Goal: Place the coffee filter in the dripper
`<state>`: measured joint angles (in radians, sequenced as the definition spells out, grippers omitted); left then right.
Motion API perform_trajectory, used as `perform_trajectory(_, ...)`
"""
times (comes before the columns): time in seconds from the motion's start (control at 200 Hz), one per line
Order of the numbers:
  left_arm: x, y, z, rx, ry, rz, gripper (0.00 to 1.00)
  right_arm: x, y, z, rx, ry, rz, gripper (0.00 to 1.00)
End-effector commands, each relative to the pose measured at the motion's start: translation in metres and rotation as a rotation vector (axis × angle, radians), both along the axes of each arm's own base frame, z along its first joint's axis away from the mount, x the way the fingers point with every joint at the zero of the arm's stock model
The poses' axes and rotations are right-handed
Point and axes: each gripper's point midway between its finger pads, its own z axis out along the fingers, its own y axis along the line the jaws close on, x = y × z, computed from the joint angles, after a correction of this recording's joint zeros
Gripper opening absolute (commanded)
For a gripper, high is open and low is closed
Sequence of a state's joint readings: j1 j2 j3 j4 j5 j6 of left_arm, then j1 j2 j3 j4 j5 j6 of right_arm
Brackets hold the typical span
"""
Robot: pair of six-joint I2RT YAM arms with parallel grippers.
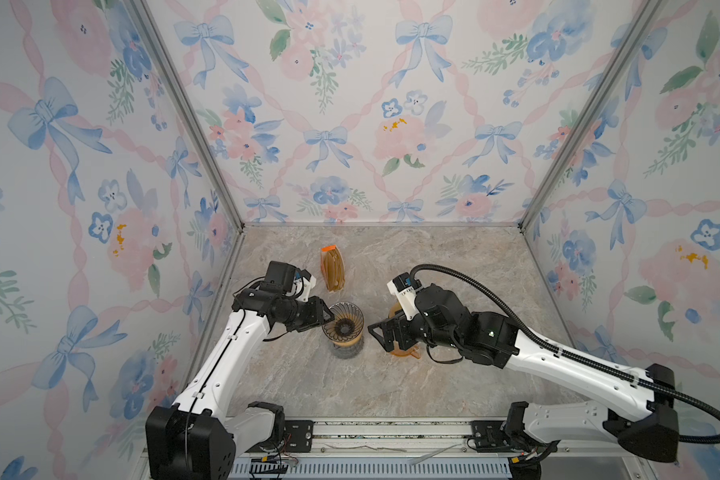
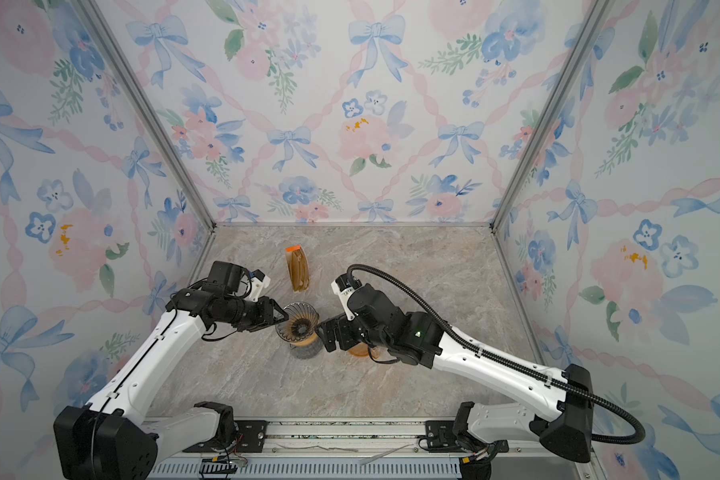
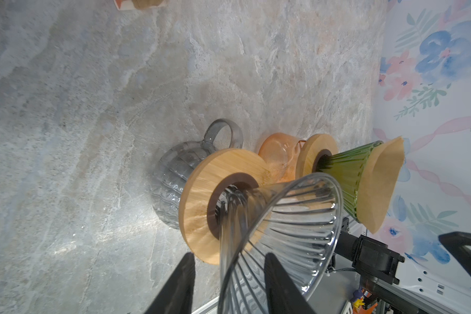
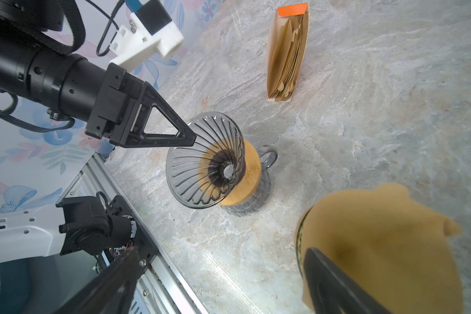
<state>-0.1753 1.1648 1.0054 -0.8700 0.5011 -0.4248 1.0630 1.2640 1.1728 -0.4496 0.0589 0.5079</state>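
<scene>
A clear ribbed glass dripper [image 1: 343,322] [image 2: 297,322] [image 4: 204,163] with a wooden collar sits empty on a grey glass carafe [image 3: 172,174]. My left gripper [image 1: 329,316] [image 3: 229,255] is open astride its rim, one finger inside the cone and one outside, with a gap on each side. A brown paper coffee filter [image 3: 384,185] [image 4: 378,244] sits in a green dripper [image 3: 346,176] to the right. My right gripper [image 1: 381,338] [image 4: 223,252] hangs wide open above that one, one finger over the filter and holding nothing.
A standing pack of brown filters [image 1: 332,268] [image 4: 286,54] with an orange tab is behind the clear dripper. The green dripper rests on an orange carafe [image 3: 278,152]. The floral walls enclose the marble tabletop [image 1: 454,270] on three sides.
</scene>
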Motion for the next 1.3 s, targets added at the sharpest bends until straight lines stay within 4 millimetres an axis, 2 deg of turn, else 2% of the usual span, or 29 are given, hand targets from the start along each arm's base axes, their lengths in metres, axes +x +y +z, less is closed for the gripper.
perform_trajectory(0.0, 0.008, 0.012, 0.015, 0.064, -0.089, 0.016, 0.46, 0.012, 0.005, 0.007, 0.002, 0.012, -0.030, 0.87)
perform_trajectory(0.24, 0.014, 0.007, 0.031, 0.068, -0.176, -0.070, 0.46, 0.033, 0.027, -0.006, -0.015, 0.087, -0.020, 0.65)
perform_trajectory(0.435, 0.019, 0.003, 0.026, 0.075, -0.169, -0.110, 0.45, 0.043, 0.043, -0.017, -0.035, 0.106, 0.003, 0.53)
perform_trajectory(0.73, 0.025, -0.003, 0.021, 0.096, -0.154, -0.138, 0.43, 0.060, 0.057, -0.033, -0.065, 0.127, 0.002, 0.43)
perform_trajectory(0.955, 0.030, -0.003, 0.018, 0.115, -0.145, -0.132, 0.41, 0.067, 0.055, -0.039, -0.073, 0.133, -0.011, 0.36)
perform_trajectory(0.965, 0.030, -0.003, 0.018, 0.115, -0.146, -0.133, 0.41, 0.069, 0.056, -0.047, -0.088, 0.145, -0.013, 0.36)
perform_trajectory(1.0, 0.031, -0.003, 0.018, 0.117, -0.143, -0.131, 0.41, 0.070, 0.057, -0.052, -0.097, 0.150, -0.013, 0.35)
perform_trajectory(1.295, 0.033, -0.006, 0.017, 0.121, -0.139, -0.140, 0.39, 0.073, 0.060, -0.061, -0.103, 0.168, -0.007, 0.30)
